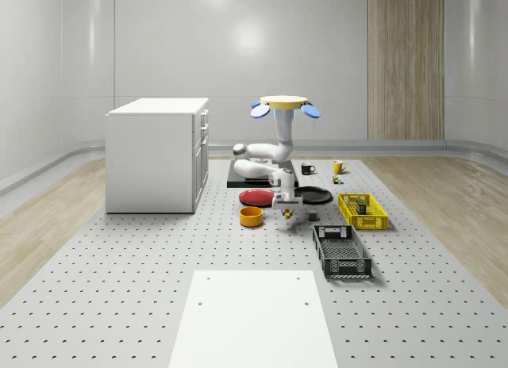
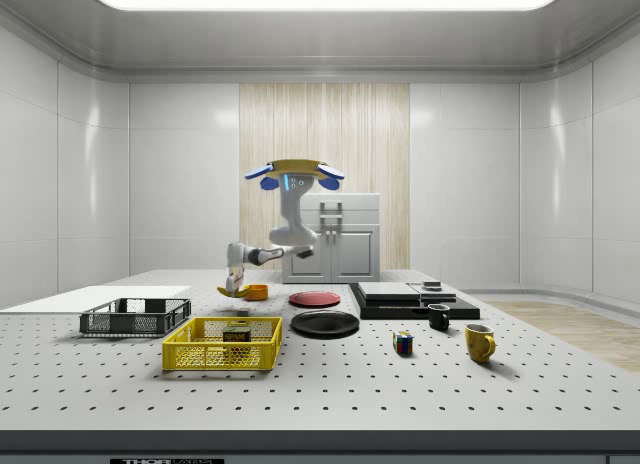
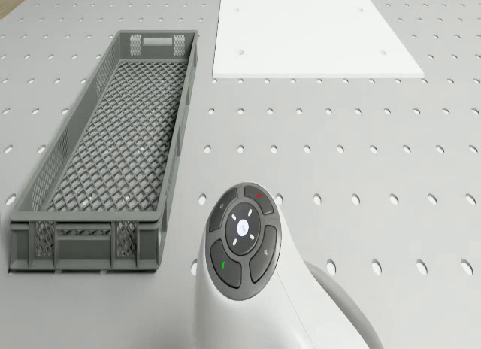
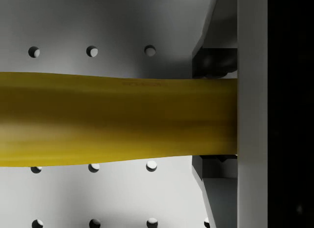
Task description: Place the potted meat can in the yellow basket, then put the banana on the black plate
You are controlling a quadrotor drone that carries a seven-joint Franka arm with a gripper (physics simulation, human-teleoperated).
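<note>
I hover the drone (image 1: 284,104) above the surface (image 1: 159,257); the gripper (image 1: 286,212) pinches the banana (image 4: 113,120) crosswise, apparently lifted clear for carrying. The black plate (image 1: 313,195) lies just beside the gripper; the potted meat can (image 2: 237,336) already sits in the yellow basket (image 2: 222,359).

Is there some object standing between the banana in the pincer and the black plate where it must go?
Nothing visible blocks it. The pincer holds the banana above the table, with the drone hovering overhead. The black plate lies close by, toward the whole-scene view's right; the red plate and orange bowl lie on the other side.
</note>
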